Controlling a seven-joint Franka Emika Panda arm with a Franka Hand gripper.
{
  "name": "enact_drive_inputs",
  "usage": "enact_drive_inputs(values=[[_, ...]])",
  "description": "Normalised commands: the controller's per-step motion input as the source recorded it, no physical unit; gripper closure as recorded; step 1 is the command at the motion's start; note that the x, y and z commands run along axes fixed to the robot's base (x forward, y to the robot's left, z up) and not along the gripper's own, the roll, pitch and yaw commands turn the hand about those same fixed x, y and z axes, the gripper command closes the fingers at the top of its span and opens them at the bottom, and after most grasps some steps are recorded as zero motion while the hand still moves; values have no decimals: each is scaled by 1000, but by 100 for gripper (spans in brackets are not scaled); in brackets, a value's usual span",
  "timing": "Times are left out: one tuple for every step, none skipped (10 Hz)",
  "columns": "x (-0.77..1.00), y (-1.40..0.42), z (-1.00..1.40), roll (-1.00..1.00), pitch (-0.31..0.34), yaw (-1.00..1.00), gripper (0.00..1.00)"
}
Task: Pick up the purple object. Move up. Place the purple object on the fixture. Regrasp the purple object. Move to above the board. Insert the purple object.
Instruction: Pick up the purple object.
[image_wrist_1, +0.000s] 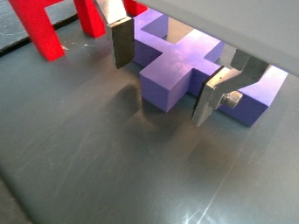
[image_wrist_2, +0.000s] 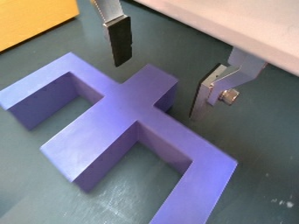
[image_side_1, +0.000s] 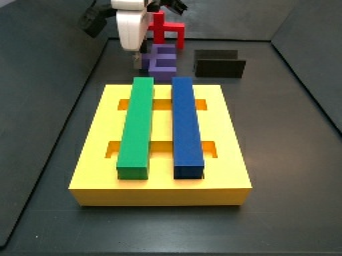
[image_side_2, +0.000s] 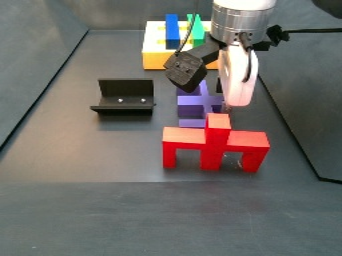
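The purple object (image_wrist_2: 122, 118) is seen lying flat on the dark floor, between the red piece (image_side_2: 214, 144) and the board (image_side_1: 160, 140). The gripper (image_wrist_2: 163, 74) is lowered around its central stem, fingers spread, pads not yet touching. The fixture (image_side_2: 122, 97) stands well apart from it.
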Motion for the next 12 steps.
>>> enact_drive_inputs(values=[[137, 0, -194, -39, 3, 89, 0], [151, 0, -166, -49, 4, 97, 0], [0, 0, -131, -50, 0, 94, 0], [0, 9, -74, -70, -34, 157, 0], [0, 0, -37, -77, -26, 240, 0], [0, 0, 0, -61, -4, 189, 0], [0, 0, 0, -14, 0, 71, 0], [11, 0, -20, -11, 0, 0, 0], [217, 0, -46, -23, 0, -51, 0], [209, 0, -43, -37, 1, -186, 0], [57, 0, 0, -31, 0, -97, 0], [0, 0, 0, 21, 0, 0, 0]])
